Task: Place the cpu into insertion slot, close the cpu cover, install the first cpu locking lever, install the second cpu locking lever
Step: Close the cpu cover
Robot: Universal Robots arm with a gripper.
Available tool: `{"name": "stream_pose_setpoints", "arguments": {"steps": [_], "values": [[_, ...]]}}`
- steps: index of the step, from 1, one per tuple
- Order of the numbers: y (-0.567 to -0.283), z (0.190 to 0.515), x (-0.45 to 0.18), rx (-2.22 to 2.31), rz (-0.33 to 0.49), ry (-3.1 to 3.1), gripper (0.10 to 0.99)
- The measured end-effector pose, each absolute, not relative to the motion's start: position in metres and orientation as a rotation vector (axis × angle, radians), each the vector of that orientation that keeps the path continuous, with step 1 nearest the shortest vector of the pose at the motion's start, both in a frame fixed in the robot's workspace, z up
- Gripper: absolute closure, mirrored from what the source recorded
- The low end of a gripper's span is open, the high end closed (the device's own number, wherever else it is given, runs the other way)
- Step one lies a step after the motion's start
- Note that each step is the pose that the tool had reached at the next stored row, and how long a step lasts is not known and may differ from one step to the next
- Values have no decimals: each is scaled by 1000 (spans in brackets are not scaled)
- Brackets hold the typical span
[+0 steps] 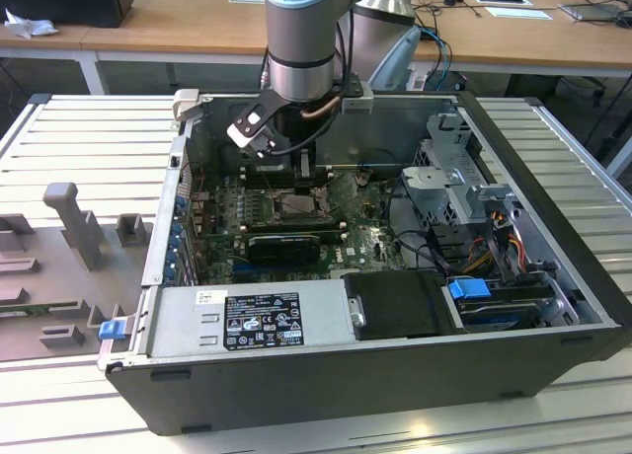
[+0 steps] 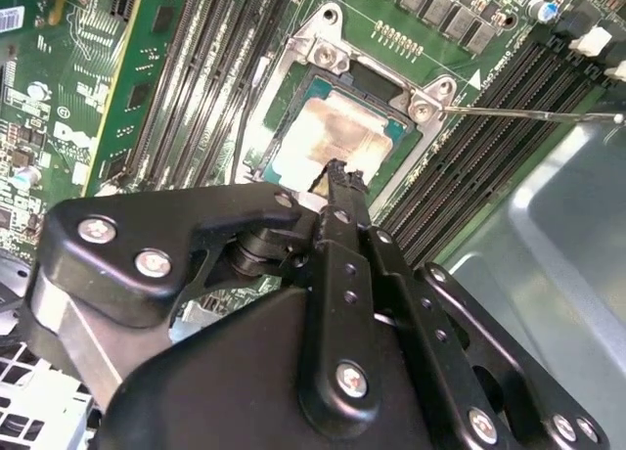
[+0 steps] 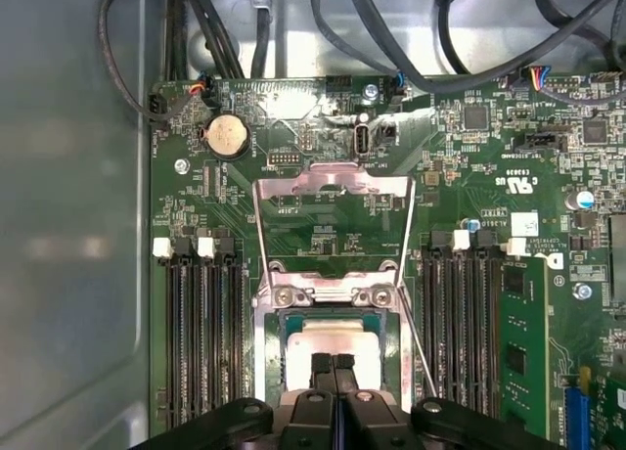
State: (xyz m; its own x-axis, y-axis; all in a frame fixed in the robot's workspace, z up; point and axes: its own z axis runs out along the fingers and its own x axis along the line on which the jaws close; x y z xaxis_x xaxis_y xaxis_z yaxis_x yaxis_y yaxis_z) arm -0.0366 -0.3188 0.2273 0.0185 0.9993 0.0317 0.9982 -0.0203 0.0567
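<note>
- cpu (image 3: pixel 315 335) is seated in the insertion slot (image 3: pixel 262 357) in the first wrist view. The cpu cover (image 3: pixel 333 184) is flipped open, lying back over the motherboard (image 3: pixel 293 127) on the far side of the slot. The gripper (image 3: pixel 333 360) has its fingers pressed together, nothing between them, tips right over the chip.
- Second wrist view: same deal, gripper (image 2: pixel 337 173) fingers squeezed together with the tip at the cpu (image 2: pixel 337 127) edge. Can't tell if it's touching. A thin lever rod (image 2: pixel 528 112) sticks out beside the insertion slot (image 2: pixel 323 51).
- Exterior view: the arm (image 1: pixel 301 39) reaches down into the open computer case (image 1: pixel 326 375), with the gripper (image 1: pixel 301 173) at the far side.
</note>
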Motion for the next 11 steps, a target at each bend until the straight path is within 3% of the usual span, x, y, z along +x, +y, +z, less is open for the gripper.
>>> {"name": "stream_pose_setpoints", "arguments": {"steps": [11], "values": [[-319, 232, -37, 2229, 97, 2186, 980]]}}
